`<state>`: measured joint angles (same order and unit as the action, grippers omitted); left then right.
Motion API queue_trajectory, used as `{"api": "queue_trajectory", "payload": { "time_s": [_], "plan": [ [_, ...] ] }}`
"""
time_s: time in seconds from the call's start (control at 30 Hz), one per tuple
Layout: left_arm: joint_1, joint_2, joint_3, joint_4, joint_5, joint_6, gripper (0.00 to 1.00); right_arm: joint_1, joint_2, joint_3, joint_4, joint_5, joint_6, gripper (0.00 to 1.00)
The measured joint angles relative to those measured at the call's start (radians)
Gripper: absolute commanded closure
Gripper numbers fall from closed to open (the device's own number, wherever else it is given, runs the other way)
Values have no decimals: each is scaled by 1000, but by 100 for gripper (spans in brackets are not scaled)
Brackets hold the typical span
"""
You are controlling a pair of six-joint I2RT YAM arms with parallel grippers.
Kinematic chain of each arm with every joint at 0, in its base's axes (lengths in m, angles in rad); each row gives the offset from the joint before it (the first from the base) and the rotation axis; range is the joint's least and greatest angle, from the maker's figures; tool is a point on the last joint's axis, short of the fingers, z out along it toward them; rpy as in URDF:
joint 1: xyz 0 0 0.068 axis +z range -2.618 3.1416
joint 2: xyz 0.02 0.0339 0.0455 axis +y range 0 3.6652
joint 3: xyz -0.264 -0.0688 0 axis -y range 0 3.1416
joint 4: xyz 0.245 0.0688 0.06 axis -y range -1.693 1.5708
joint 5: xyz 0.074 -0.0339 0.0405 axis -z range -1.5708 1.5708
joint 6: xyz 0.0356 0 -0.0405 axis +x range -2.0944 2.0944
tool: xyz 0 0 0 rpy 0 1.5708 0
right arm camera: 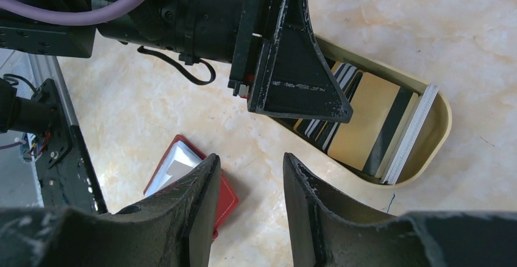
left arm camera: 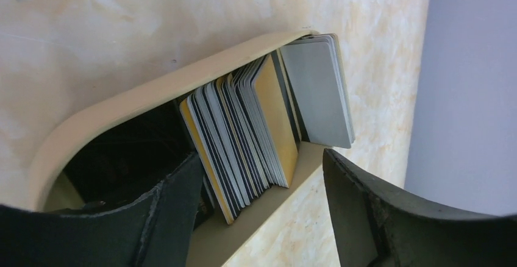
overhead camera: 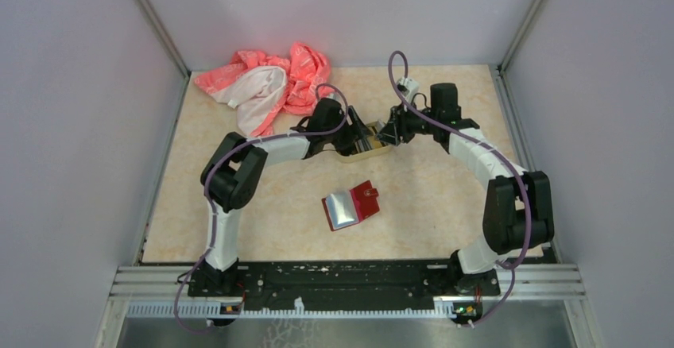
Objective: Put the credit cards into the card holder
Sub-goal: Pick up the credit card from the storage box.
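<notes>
Item: credit cards [left arm camera: 268, 121] sitting packed in tan tray [left arm camera: 152, 87]; card holder [overhead camera: 350, 206] lying open on table, well apart, nearer the arm bases.
Left wrist view is showing cards on edge, which the top view is hiding behind both inward-bent arms. Left gripper [left arm camera: 261, 155] is straddling the stack, fingers wide, gripping nothing. Right gripper [right arm camera: 251, 157] is hovering beside the tray, half-parted, empty.

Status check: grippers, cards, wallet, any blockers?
Left gripper jaws open over cards in tray, none gripped. Right gripper open, empty, beside tray. Wallet lies open, away from tray. Nothing in the way.
</notes>
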<state>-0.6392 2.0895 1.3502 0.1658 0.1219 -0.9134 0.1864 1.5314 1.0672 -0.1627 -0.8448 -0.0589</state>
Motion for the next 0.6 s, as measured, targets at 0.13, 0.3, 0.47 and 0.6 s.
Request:
{"api": "queue_trajectory", "payload": {
  "time_s": [0.13, 0.3, 0.47, 0.6],
  "plan": [
    [1, 0, -5, 35, 42, -21, 31, -3, 0, 0, 0, -6, 0, 58],
    [0, 0, -8, 89, 76, -41, 30, -11, 0, 0, 0, -13, 0, 58],
    [0, 5, -7, 105, 89, -45, 24, -13, 0, -1, 0, -17, 0, 58],
    [0, 36, 17, 99, 95, -53, 26, -13, 0, -1, 1, -18, 0, 58]
  ]
}}
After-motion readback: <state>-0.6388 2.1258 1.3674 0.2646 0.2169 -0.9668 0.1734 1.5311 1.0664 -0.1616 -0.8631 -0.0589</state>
